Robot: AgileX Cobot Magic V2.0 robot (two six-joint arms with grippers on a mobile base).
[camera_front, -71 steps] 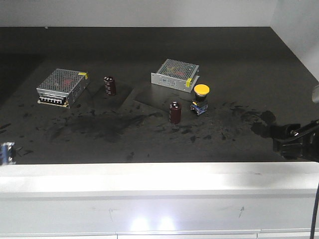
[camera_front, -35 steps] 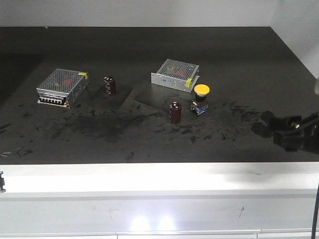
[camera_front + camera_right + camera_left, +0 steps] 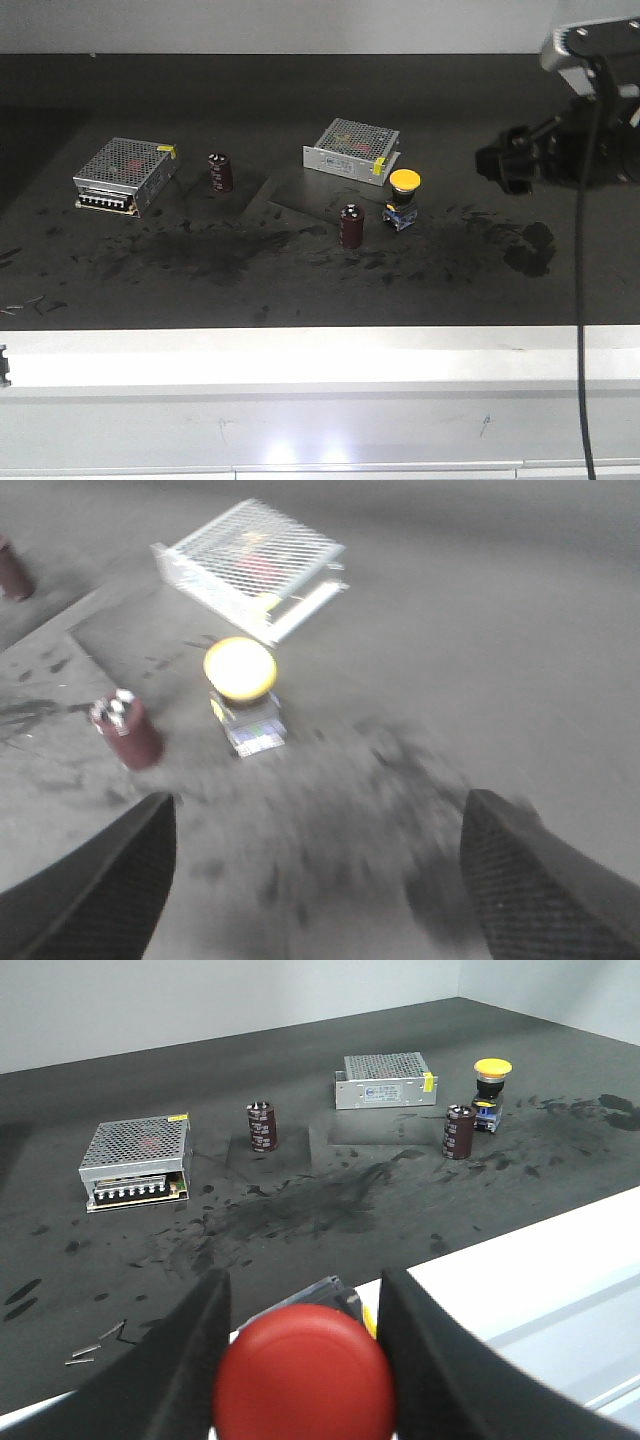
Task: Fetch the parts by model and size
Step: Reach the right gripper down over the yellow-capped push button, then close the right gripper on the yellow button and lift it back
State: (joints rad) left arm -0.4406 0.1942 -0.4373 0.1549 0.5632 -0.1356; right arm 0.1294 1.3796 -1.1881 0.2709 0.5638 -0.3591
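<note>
Left gripper [image 3: 305, 1295] is clamped on the red-capped push-button switch [image 3: 303, 1385]; my right gripper [image 3: 318, 820] hangs wide open above the counter [image 3: 480, 630], near the yellow-capped switch [image 3: 240, 670] beside 1 capacitor [image 3: 128, 730].

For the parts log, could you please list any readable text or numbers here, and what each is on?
Nothing can be read.
White label on the right metal box: print too small.
Yellow sticker on the left metal box: too small to tell.
Base label of the yellow button: blurred.
</note>
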